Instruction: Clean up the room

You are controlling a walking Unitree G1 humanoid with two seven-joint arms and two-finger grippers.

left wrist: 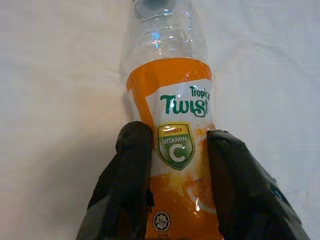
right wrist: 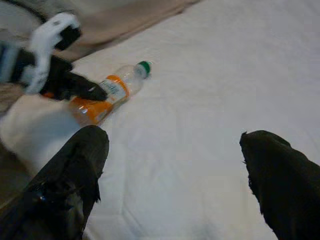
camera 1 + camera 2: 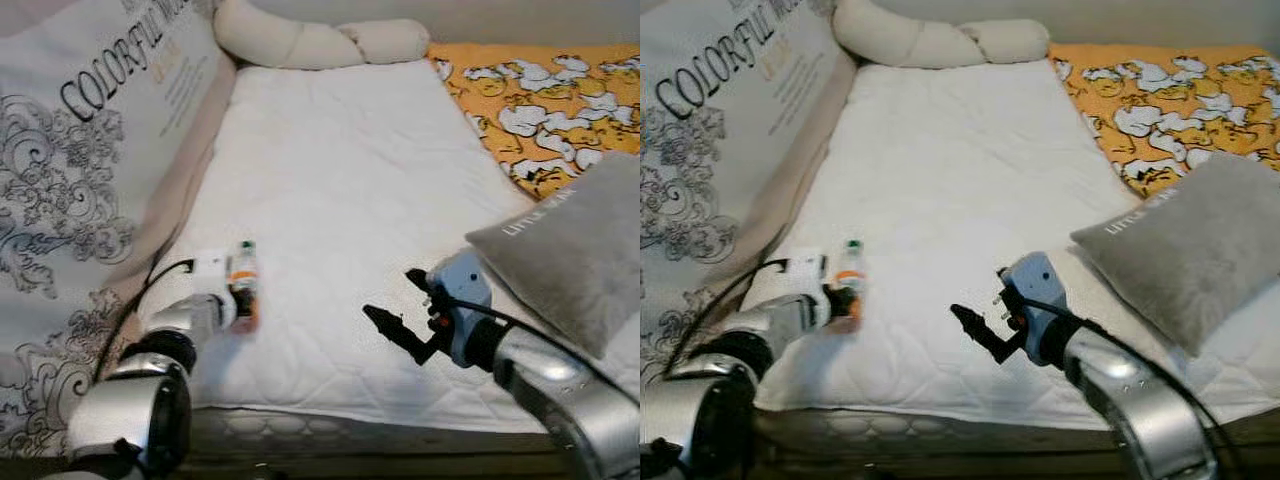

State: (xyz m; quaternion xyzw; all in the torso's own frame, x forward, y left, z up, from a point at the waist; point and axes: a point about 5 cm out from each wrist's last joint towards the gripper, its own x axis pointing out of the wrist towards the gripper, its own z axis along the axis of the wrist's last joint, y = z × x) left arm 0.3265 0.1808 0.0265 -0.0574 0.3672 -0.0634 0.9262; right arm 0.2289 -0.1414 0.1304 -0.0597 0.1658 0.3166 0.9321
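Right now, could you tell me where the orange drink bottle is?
The bottle lies on the white mattress near its front left edge, between the left gripper's fingers, beside the patterned cushion.

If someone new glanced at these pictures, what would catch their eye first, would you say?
Likely the orange-labelled bottle lying on the white mattress near its left edge, with the left gripper closed around it. Next, the right gripper open above the mattress, beside a grey pillow.
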